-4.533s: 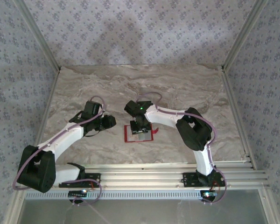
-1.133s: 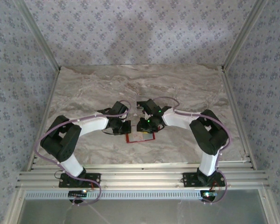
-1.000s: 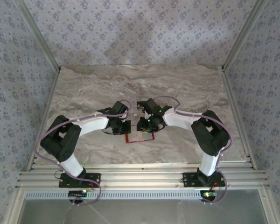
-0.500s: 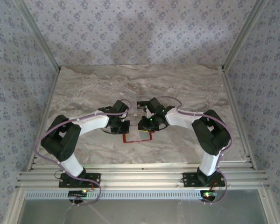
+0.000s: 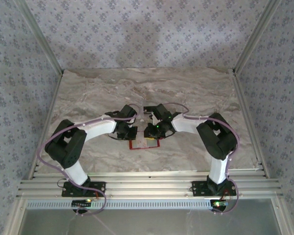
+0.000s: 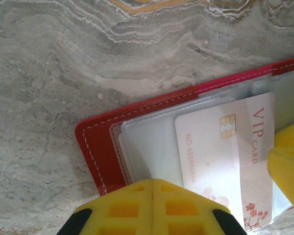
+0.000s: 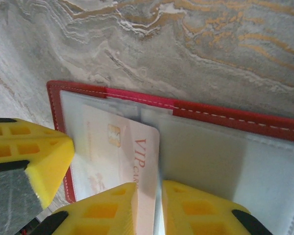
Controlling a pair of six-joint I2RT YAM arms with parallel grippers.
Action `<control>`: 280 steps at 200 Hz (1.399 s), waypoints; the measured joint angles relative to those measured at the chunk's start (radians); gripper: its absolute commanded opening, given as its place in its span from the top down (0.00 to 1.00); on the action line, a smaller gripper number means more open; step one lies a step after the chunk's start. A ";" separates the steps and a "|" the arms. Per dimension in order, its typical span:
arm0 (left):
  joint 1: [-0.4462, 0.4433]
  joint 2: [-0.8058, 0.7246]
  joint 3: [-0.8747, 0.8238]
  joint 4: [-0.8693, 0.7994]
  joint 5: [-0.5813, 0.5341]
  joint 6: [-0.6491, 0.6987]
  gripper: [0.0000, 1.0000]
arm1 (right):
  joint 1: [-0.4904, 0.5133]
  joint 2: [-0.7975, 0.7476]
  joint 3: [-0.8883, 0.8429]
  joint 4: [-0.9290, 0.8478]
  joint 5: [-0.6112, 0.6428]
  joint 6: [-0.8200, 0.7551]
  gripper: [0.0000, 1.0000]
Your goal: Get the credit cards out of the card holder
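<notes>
The red card holder [image 5: 138, 145] lies open on the marble table between both arms. In the left wrist view its red cover [image 6: 95, 147] frames pale clear pockets, and a whitish credit card [image 6: 210, 152] with a gold chip and red "VIP" lettering sticks partly out of one. My left gripper [image 6: 152, 188] is shut, its yellow tips pressed on the holder's left pocket [image 5: 131, 132]. My right gripper [image 7: 149, 196] is part open around the card's [image 7: 108, 156] long edge at the holder's [image 7: 210, 112] fold [image 5: 150, 133]. Any further cards are hidden.
The marble table [image 5: 196, 93] has bare surface all round the holder. Patterned walls and metal frame rails [image 5: 245, 49] enclose it on three sides. The two grippers stand very close together; the left one's yellow finger [image 7: 29, 156] shows in the right wrist view.
The left arm has swung in from the left and set its shut tips on the holder. The right gripper has turned onto the card. The holder has slid slightly left over the last second.
</notes>
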 measured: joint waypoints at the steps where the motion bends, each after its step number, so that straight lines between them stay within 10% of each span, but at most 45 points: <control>1: 0.000 0.000 0.000 0.000 0.000 0.000 0.94 | 0.000 0.001 0.000 0.001 -0.001 0.000 0.78; 280: -0.037 0.029 0.054 -0.053 -0.064 0.025 0.89 | -0.060 -0.151 -0.164 0.137 -0.048 0.026 1.00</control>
